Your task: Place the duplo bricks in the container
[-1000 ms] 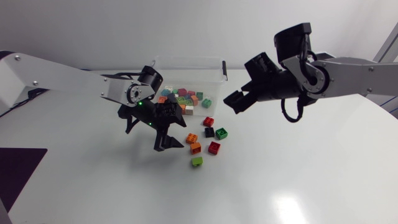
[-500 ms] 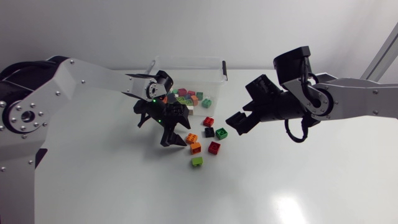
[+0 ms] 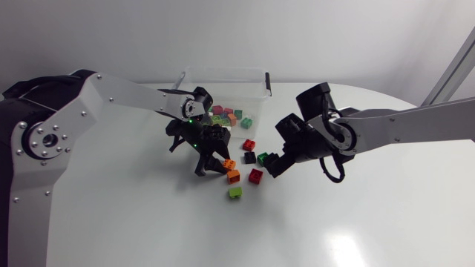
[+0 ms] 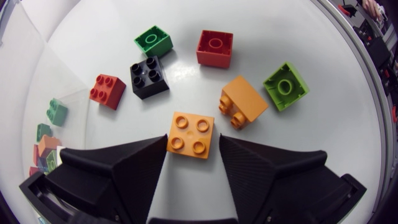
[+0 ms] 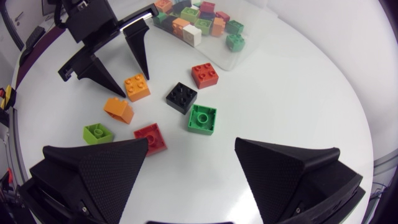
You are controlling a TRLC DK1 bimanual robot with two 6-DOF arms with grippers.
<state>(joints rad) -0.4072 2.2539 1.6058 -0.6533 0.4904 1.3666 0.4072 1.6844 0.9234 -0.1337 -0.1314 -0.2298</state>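
Right arm (image 3: pixel 401 130) has dropped and swung in over the loose bricks since a second ago; left arm (image 3: pixel 111 93) has lowered a little onto an orange brick. Left gripper (image 4: pixel 193 142) points down at the table (image 3: pixel 356 222), fingers apart, straddling an orange brick (image 4: pixel 189 134). It isn't clamped, there's a gap on one side. Right gripper (image 5: pixel 191 144) is tilted down from the opposite side, fingers wide apart, holding nothing. Green brick (image 5: pixel 202 118) and black brick (image 5: pixel 181 97) sit just ahead of it, red brick (image 5: pixel 150 138) beside one finger. Tipped orange brick (image 4: pixel 242 101) and light green brick (image 4: pixel 285 85) lie near the left gripper. Sorted bricks (image 3: pixel 226 116) already sit in the container.
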